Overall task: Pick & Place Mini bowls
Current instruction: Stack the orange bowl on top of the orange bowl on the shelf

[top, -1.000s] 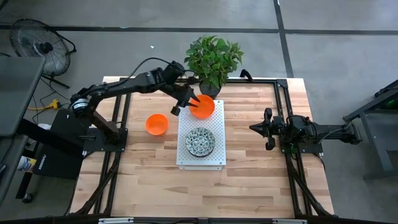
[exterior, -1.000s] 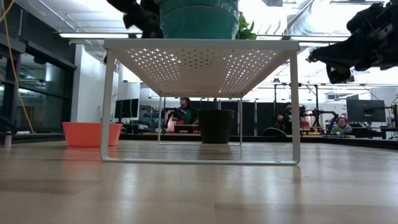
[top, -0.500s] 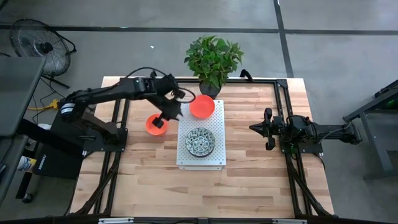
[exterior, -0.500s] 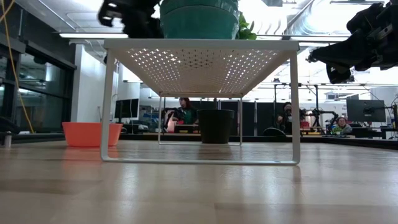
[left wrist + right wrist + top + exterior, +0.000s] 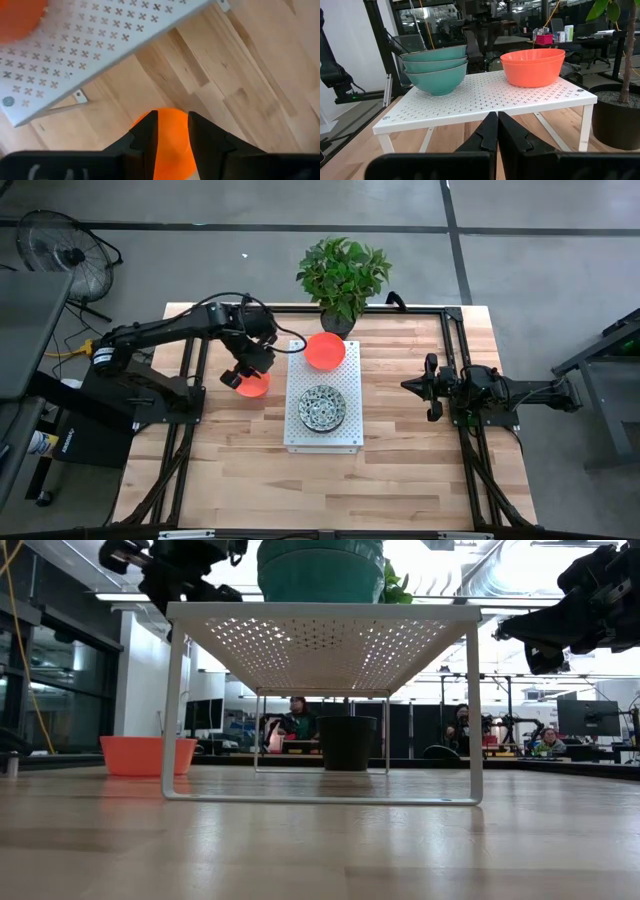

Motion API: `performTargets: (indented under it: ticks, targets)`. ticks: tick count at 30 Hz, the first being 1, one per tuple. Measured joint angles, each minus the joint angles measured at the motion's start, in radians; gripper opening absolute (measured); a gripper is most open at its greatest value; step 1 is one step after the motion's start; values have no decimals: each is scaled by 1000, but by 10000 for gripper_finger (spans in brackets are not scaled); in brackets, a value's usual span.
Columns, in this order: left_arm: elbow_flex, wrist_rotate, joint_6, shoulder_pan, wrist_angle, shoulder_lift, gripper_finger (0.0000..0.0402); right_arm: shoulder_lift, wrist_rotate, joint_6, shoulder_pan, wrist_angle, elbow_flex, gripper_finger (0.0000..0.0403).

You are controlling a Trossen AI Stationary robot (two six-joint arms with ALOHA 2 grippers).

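Note:
A white perforated rack [image 5: 322, 435] stands mid-table. On it sit a stack of three patterned mini bowls, teal outside [image 5: 322, 406] [image 5: 436, 70], and two stacked orange mini bowls [image 5: 324, 351] [image 5: 532, 65]. Another orange mini bowl [image 5: 255, 387] [image 5: 147, 754] rests base down on the wood left of the rack. My left gripper [image 5: 243, 373] [image 5: 172, 120] hangs open high above that bowl, pointing steeply down, nothing between its fingers. My right gripper [image 5: 405, 386] [image 5: 496, 130] is shut and level at the table's right, facing the rack.
A leafy plant in a dark pot [image 5: 343, 275] stands at the table's far edge, just behind the rack. Black frame rails [image 5: 455, 350] run along both sides of the table. Bare wood lies in front of the rack.
My left gripper has drawn back from the orange bowls on the rack toward the table's left, and now stands over the orange bowl on the wood. It has tipped to point more steeply down. Its fingers keep the same gap. The bowls have stayed put.

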Motion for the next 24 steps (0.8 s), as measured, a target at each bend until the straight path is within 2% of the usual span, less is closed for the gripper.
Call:
performTargets:
  ticks: [6, 9, 14, 21, 24]
  targets:
    - [-20, 15, 39, 0, -28, -7, 103, 0, 0, 0, 0, 0, 0, 0]
    - [-89, 44, 31, 0, -5, -11, 103, 0, 0, 0, 0, 0, 0, 0]
    - [-252, 30, -14, 0, 109, -28, 103, 0, 0, 0, 0, 0, 0, 0]
    - [-391, -9, -142, 0, 283, -31, 103, 0, 0, 0, 0, 0, 0, 0]
    - [-419, -41, -221, 0, 275, -30, 103, 0, 0, 0, 0, 0, 0, 0]
